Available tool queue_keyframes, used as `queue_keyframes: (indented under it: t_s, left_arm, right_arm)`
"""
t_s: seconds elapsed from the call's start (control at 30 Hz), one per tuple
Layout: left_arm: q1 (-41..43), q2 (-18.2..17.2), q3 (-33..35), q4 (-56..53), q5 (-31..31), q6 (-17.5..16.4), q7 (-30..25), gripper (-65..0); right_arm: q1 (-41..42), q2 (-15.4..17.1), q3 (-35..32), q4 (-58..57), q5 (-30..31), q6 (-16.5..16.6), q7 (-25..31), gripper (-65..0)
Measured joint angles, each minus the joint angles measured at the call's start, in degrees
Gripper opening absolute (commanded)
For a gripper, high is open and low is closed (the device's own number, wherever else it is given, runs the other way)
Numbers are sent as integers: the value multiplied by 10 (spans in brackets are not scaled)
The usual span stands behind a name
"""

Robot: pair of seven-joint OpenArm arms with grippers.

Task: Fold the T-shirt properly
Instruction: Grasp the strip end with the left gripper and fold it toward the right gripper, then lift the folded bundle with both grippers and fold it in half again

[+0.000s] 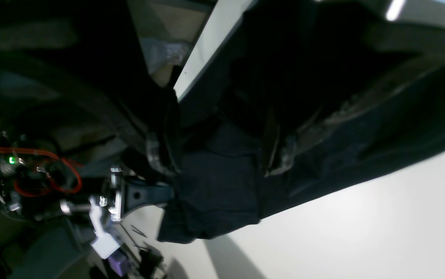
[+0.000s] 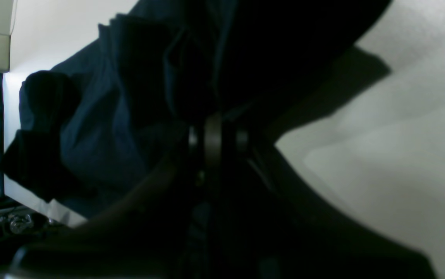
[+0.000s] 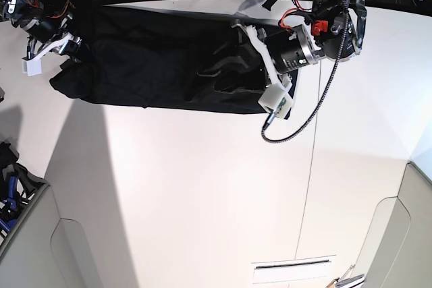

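Observation:
The black T-shirt lies spread in a long band across the far part of the white table. My left gripper is over its right end, where the cloth is bunched into ridges. In the left wrist view the left gripper has its jaws apart, with the T-shirt below them. My right gripper is at the shirt's left edge. In the right wrist view the right gripper is shut on the dark cloth. It also shows in the left wrist view, clamped on the cloth.
A black cable loops from the left arm to its wrist. Grey bin edges stand at the lower right and lower left. A white slotted plate sits near the front edge. The shirt reaches the table's far edge.

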Motion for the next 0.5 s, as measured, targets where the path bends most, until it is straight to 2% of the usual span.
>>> queue_keyframes:
  t_s: [0.17, 0.3, 0.5]
  left_arm:
    - [8, 0, -2, 7, -4, 0, 16, -302]
    - [24, 0, -28, 7, -2, 0, 18, -302]
    - [38, 0, -109, 7, -2, 0, 27, -302]
  right_arm:
    - [24, 7, 48, 0, -12, -2, -16, -650]
    - [44, 50, 94, 0, -10, -2, -17, -650]
    - [61, 108, 119, 4, 25, -3, -37, -650]
